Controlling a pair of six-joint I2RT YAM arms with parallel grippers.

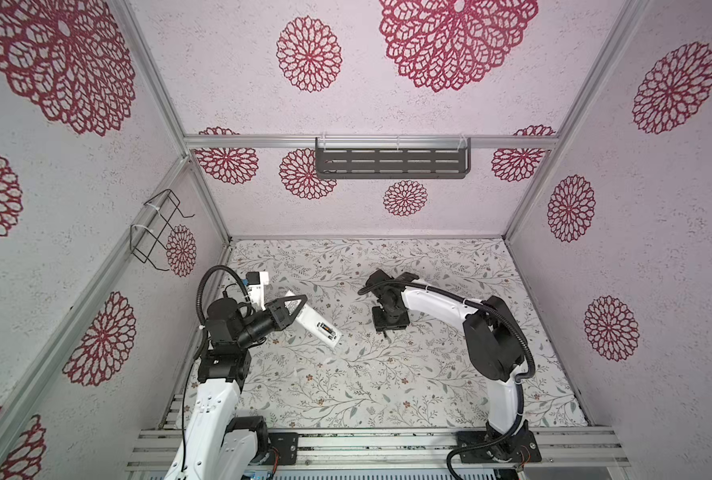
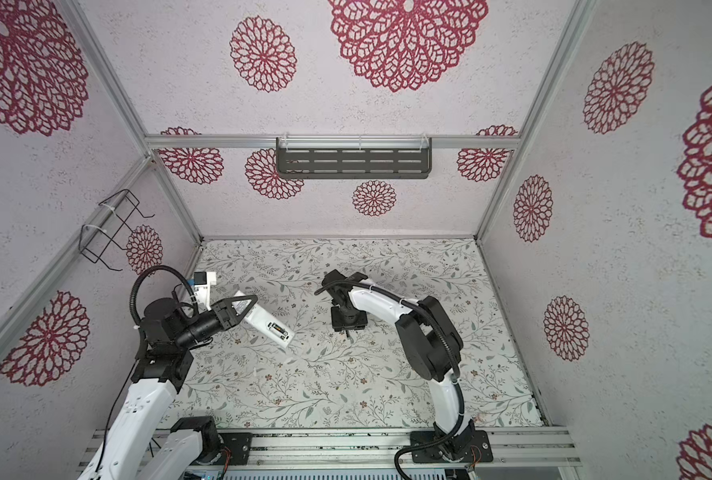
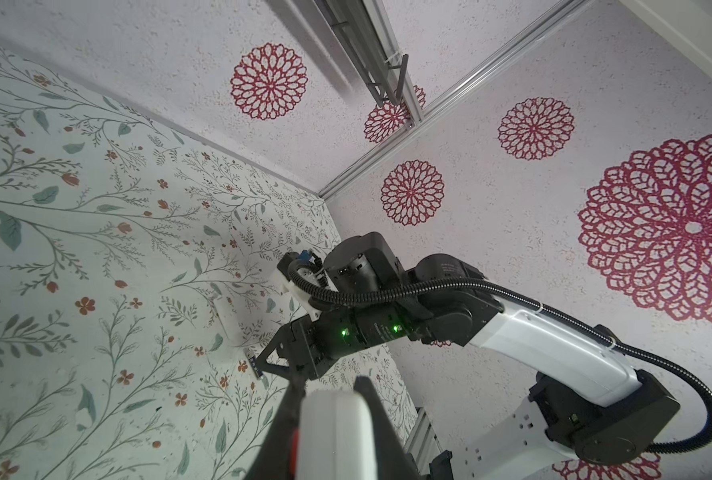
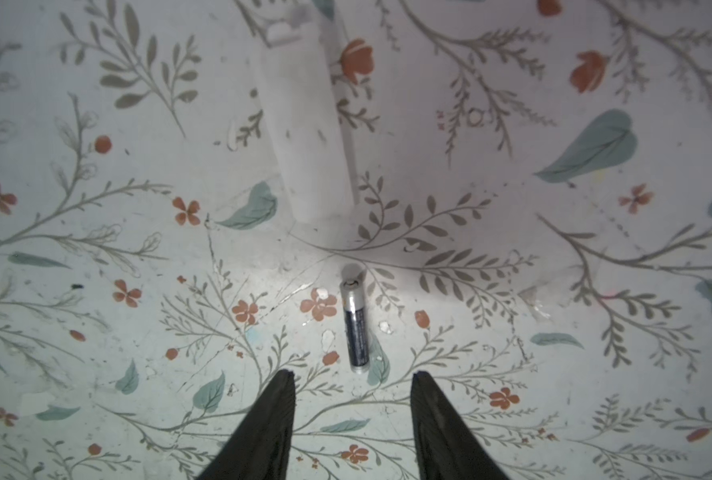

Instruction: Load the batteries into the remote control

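Note:
My left gripper (image 1: pixel 298 305) is shut on the remote control (image 1: pixel 316 324), a long white bar held above the table with its back up. One battery (image 1: pixel 326 331) lies in the open recess, seen in both top views (image 2: pixel 278 330). In the left wrist view the remote's white end (image 3: pixel 333 436) fills the gap between the fingers. My right gripper (image 4: pixel 353 375) points down at the table, open, with nothing between its fingers. A second battery (image 4: pixel 356 324) lies flat on the table just ahead of its tips, untouched. The left wrist view shows that battery (image 3: pixel 254 365) beside the right gripper's fingers.
A white flat battery cover (image 4: pixel 304 124) lies on the floral tablecloth (image 1: pixel 429 374) just beyond the loose battery. A grey slotted shelf (image 1: pixel 391 160) hangs on the back wall and a wire rack (image 1: pixel 158 226) on the left wall.

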